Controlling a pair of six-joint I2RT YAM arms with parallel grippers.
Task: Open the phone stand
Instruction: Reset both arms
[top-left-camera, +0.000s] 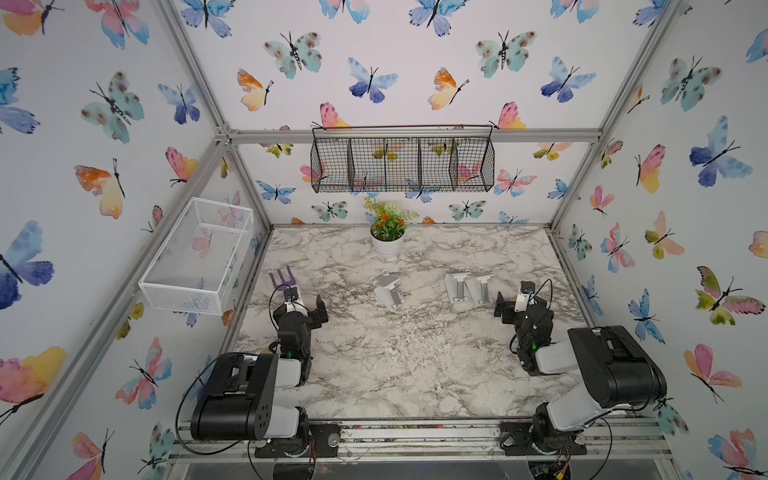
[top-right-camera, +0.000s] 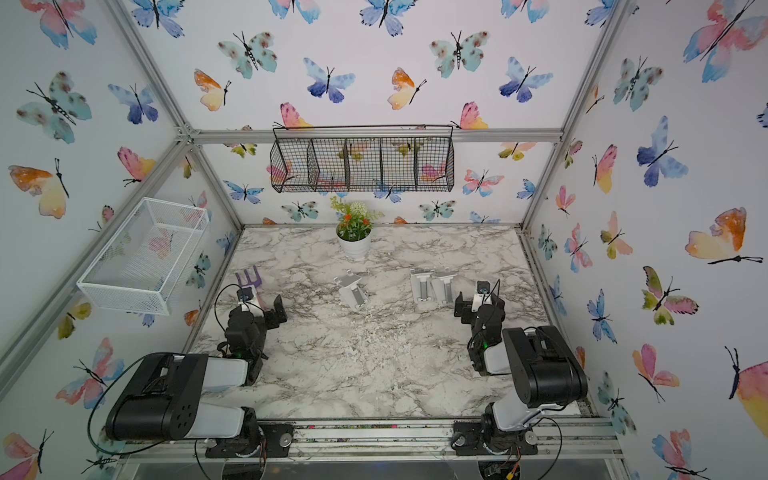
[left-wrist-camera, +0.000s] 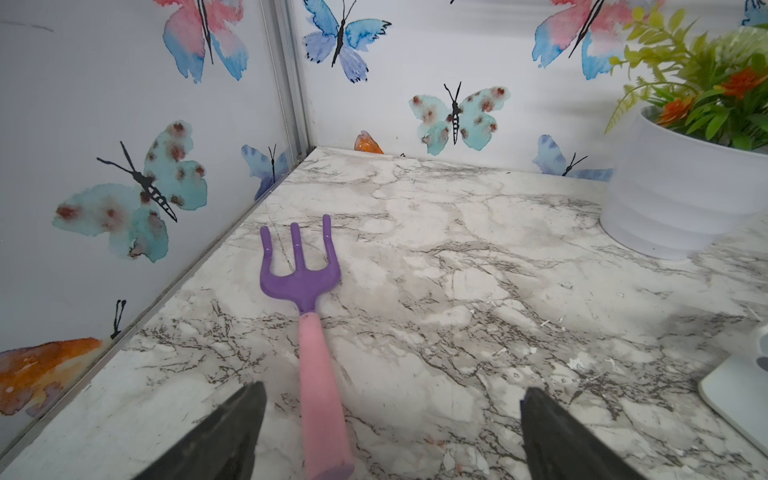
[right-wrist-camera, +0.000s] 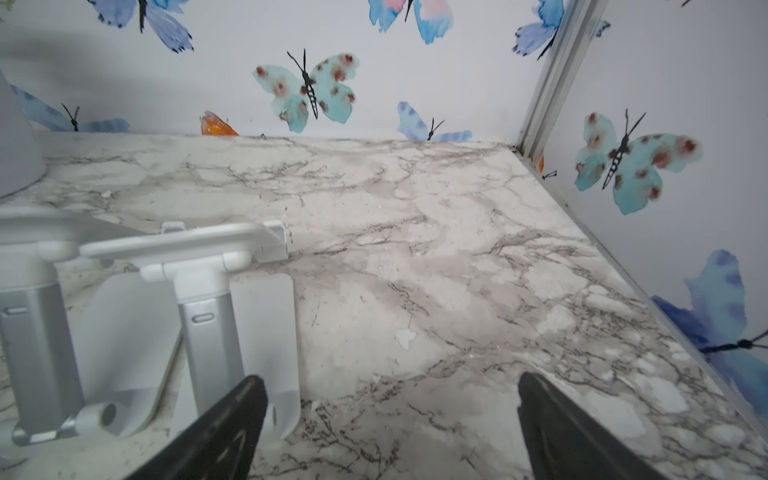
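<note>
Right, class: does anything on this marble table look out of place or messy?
The purple garden fork with a pink handle lies by the left claw, an odd tool for this job. Small white flecks litter the marble tabletop.

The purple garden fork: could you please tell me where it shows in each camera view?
In a top view: purple garden fork, left of middle.
In a top view: the fork, same place.
Left wrist: left of centre, handle toward the camera.
Right wrist: not in it.
Shared landmark: white plant pot.
</note>
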